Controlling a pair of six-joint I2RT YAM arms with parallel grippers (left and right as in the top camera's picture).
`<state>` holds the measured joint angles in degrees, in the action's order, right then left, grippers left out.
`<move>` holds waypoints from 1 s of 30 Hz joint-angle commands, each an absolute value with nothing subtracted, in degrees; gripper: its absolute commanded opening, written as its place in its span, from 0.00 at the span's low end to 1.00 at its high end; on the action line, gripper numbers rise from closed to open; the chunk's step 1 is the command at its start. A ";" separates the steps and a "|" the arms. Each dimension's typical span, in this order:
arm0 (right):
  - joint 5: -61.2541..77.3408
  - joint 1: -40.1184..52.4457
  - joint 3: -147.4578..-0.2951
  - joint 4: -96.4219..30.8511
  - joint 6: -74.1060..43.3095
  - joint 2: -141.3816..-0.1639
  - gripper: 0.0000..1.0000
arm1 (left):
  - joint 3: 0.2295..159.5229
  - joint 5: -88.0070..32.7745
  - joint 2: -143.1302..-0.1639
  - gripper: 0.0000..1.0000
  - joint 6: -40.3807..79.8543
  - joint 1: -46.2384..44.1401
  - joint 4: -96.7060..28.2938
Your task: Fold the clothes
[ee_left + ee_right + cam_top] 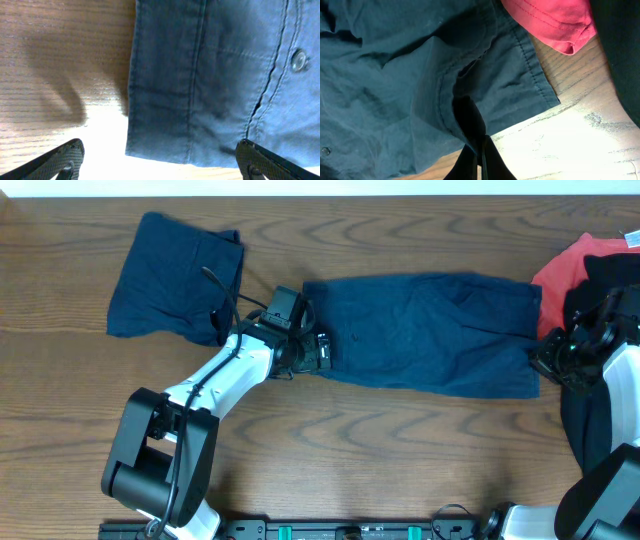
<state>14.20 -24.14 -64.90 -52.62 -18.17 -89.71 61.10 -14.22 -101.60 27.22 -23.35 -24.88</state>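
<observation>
The navy shorts (430,330) lie spread flat across the middle of the wooden tabletop (400,450), their length running from left to right. A pale button (298,60) sits beside a stitched seam in the left wrist view.

The left gripper (322,350) is at the shorts' left end. Its jaws stand wide apart, the two fingers low at either side of the left wrist picture, with the shorts' edge and a strip of bare wood between them. They hold nothing.

The right gripper (545,360) is at the shorts' right end, near the lower corner. In the right wrist view its jaws (481,145) are pressed together, and a dark raised pleat of the shorts' cloth runs up from the tips, with creases drawn toward it. The hem just beside it lies on the wood.

A coral-red garment (560,275) touches the shorts' upper right end, its edge lying on the navy cloth. A black garment (615,275) lies over the red one at the far right. A second navy piece (170,275) rests folded at the upper left, near the left arm and just apart from the shorts.
</observation>
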 commanded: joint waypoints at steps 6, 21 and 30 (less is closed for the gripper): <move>15.31 -24.36 -64.88 -52.56 -17.10 -88.82 0.01 | 61.08 -14.52 -102.48 0.98 32.91 -23.16 -25.02; 15.51 -24.36 -64.88 -52.69 -17.10 -88.82 0.01 | 60.95 -14.28 -102.87 0.87 36.38 -22.98 -22.31; 15.51 -24.36 -64.88 -52.69 -17.10 -88.82 0.01 | 60.69 -15.92 -108.62 0.83 42.78 -22.98 -21.71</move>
<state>14.63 -24.16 -64.90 -52.66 -18.17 -89.71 61.39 -15.29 -105.80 40.45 -23.33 -22.06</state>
